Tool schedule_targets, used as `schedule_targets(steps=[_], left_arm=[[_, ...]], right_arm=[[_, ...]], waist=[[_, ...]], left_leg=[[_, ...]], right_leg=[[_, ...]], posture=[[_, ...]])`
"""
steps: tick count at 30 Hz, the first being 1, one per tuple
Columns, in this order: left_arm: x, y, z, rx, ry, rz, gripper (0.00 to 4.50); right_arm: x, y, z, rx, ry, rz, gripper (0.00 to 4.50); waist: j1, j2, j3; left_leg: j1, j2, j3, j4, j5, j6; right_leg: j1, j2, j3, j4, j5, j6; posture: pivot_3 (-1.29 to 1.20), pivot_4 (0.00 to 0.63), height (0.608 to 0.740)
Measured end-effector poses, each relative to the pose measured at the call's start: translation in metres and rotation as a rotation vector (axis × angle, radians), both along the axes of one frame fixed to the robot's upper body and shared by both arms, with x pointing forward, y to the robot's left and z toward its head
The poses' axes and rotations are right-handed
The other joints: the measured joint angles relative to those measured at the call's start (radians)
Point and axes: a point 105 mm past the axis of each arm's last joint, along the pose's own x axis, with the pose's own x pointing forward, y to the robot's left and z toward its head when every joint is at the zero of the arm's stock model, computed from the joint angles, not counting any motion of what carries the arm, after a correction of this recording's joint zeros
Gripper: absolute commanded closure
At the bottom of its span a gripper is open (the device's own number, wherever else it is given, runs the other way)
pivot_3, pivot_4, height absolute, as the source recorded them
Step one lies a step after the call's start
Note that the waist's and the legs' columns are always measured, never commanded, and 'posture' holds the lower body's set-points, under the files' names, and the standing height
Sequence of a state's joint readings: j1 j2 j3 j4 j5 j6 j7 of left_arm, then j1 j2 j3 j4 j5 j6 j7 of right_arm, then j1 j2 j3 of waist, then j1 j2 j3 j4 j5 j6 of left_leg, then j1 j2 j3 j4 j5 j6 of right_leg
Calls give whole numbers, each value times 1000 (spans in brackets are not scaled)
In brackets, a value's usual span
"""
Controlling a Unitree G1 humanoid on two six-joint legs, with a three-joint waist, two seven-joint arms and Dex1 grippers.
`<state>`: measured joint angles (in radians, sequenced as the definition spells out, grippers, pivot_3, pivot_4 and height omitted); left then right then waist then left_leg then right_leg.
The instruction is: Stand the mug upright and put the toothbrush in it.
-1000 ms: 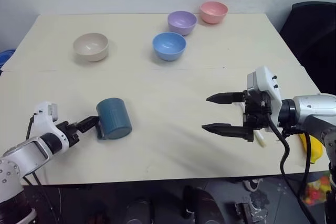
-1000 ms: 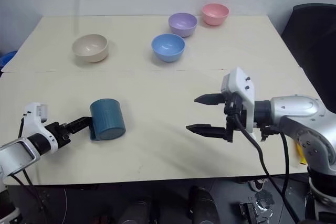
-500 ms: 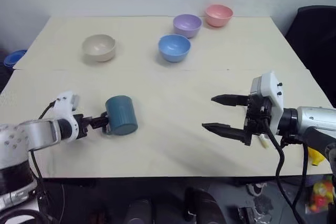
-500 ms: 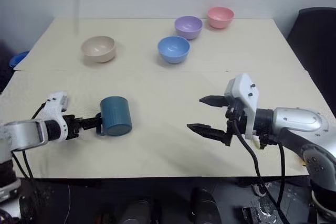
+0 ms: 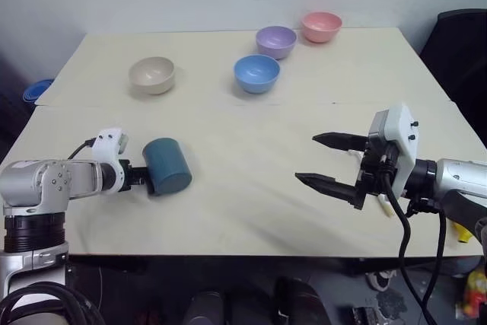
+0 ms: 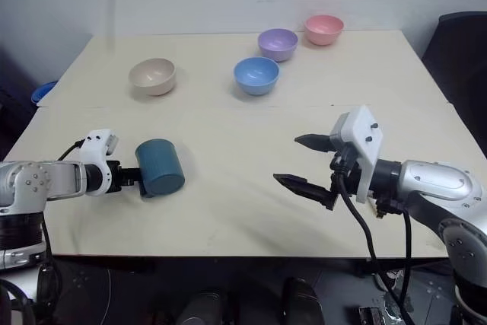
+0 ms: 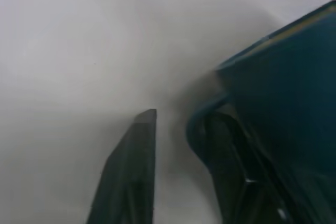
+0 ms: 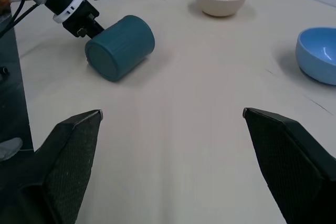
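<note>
The dark teal mug (image 5: 169, 165) lies on its side at the table's left, its flat bottom facing the right arm. My left gripper (image 5: 141, 178) is at the mug's handle. In the left wrist view one finger (image 7: 239, 177) passes through the handle loop and the other finger (image 7: 131, 171) stands just outside it, so the gripper (image 7: 181, 129) is still closing on the handle. My right gripper (image 5: 307, 158) hovers wide open over the table's right side, holding nothing. A white bit of the toothbrush (image 5: 385, 206) peeks out from behind it; the rest is hidden.
Beige (image 5: 152, 75), blue (image 5: 257, 72), purple (image 5: 275, 39) and pink (image 5: 320, 26) bowls stand along the far half of the table. A yellow banana (image 5: 462, 231) lies at the right edge. A black chair (image 5: 460, 36) stands at the back right.
My left gripper has reached forward to the mug's handle and its fingers have drawn together around it. The right gripper has stayed open in place. The camera view has shifted.
</note>
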<state>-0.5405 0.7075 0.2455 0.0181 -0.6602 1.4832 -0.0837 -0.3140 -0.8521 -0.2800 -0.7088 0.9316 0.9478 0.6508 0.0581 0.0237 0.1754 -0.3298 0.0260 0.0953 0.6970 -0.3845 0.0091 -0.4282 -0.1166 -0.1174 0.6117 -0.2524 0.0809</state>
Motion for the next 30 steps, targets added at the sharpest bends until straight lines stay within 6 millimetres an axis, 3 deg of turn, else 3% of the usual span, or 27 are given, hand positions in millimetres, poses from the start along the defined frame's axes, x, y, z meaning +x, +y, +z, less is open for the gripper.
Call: schedule_targets(steps=[3, 8, 15, 20, 25, 30], left_arm=[[2, -3, 0, -13, -9, -4, 3393], [5, -5, 0, -22, -18, 0, 4317], [13, -16, 6, -69, -74, -8, 4325], [38, -71, 42, -106, -351, -173, 4325], [62, -120, 85, -54, -686, -239, 4325], [82, -160, 75, 50, -893, -276, 4325]], right_arm=[[0, 0, 1, 0, -8, 0, 0], [0, -1, 2, -5, -12, -4, 0], [1, -6, -3, -10, 2, -33, 0], [5, -19, -4, 31, 29, -134, 0], [10, -26, -16, 74, 61, -246, 0], [21, -31, -27, 160, 89, -414, 0]], waist=[[2, 0, 0], [2, 0, 0], [11, -2, 1], [17, -20, 12], [0, -23, 11], [-11, -24, 11]], left_leg=[[0, 0, 0, 0, 0, 0], [0, 0, 0, 0, 0, 1], [-3, 0, -3, 0, 0, 1], [-11, 3, -4, 1, 0, 1], [-22, 3, -1, 0, 0, 2], [-28, 0, 9, 1, 1, 4]], right_leg=[[0, 0, 0, 0, 0, 0], [0, 0, 0, 0, 0, 0], [0, -2, -3, -2, 0, 1], [-2, -1, -5, -10, 6, -1], [-10, 4, -16, -16, 9, 0], [-16, 7, -19, -18, 10, 2]], posture=[[0, 150, 740], [0, 150, 740], [0, 150, 740], [0, 150, 740], [0, 150, 740], [0, 150, 740]])
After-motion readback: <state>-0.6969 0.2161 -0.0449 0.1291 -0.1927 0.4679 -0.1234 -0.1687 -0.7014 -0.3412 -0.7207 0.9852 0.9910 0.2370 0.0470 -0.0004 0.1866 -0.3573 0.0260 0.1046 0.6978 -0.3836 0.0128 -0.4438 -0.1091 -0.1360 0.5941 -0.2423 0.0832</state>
